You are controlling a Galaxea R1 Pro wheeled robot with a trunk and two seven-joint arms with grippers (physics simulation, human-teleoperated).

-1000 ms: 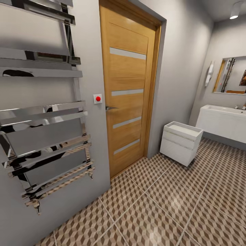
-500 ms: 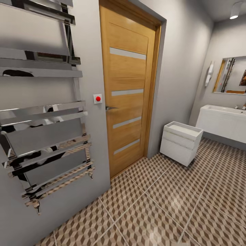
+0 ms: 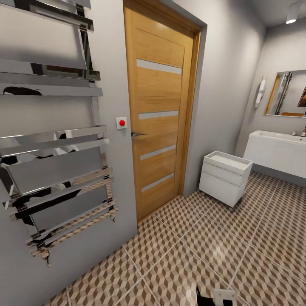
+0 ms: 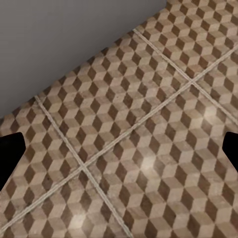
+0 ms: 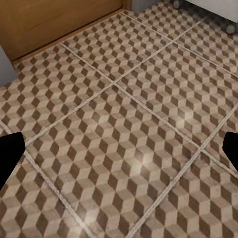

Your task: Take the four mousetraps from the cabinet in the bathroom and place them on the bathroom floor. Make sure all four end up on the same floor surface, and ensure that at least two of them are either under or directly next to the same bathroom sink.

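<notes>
Bathroom floor (image 4: 148, 148), cube-patterned brown and beige tiles: spread beneath both end effectors. White rectangular wall-hung sink (image 3: 278, 151): well ahead. Left end effector (image 4: 119, 148), right end effector (image 5: 119, 148): parted wide, empty, presumably readied. Mousetraps, cabinet: unsighted.

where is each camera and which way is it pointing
Head view: high on the robot, facing the wooden door, towel radiator, white drawer unit and sink; a bit of the robot at the bottom edge.
Left wrist: aimed down at bathroom floor by a grey wall; dark fingertips at the edges.
Right wrist: down at floor near the door; fingertips likewise.
Shared: the cube-pattern tiles.
</notes>
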